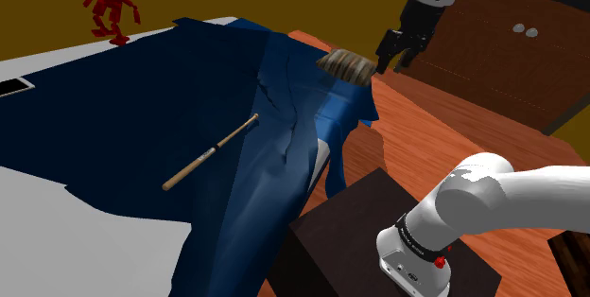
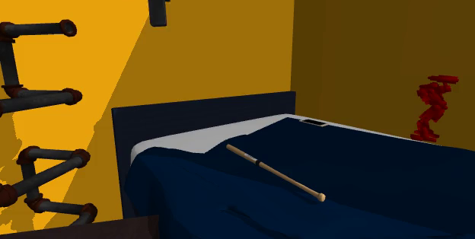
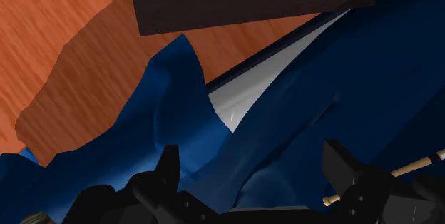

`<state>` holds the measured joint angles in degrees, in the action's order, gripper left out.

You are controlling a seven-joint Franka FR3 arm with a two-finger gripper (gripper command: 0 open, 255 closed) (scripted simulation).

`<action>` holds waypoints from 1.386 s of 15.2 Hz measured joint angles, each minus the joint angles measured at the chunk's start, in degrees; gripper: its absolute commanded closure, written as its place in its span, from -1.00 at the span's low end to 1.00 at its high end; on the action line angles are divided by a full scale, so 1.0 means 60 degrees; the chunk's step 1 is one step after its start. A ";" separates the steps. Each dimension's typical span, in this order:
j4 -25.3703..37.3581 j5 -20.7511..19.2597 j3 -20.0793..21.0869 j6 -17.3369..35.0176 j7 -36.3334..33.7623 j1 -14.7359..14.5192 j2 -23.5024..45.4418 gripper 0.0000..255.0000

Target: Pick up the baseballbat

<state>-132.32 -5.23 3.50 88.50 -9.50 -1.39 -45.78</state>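
Lying on blue blanket (image 1: 132,106), bat (image 1: 210,153) well apart from the spread gripper (image 1: 395,61).

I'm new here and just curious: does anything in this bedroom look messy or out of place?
Yes. A baseball bat lies slantwise on the dark blue blanket of the bed, an odd place for it. The blanket is rumpled and spills over the bed's side toward the reddish-brown floor.
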 measured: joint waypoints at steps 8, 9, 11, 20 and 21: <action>-0.0693 0.0873 0.1191 0.1075 -0.2245 0.0096 0.0610 -1.00; -0.0819 0.1009 0.1383 0.1274 -0.2612 0.0108 0.0713 -1.00; -0.0954 0.1274 0.1810 0.1740 -0.3377 0.0145 0.1099 -1.00; -0.0677 0.1853 0.3572 0.3710 -0.6716 0.0564 0.3493 -1.00; -0.0554 0.1844 0.3805 0.3940 -0.7151 0.0616 0.3871 -1.00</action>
<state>-135.65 5.83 26.33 112.14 -52.40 2.31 -22.55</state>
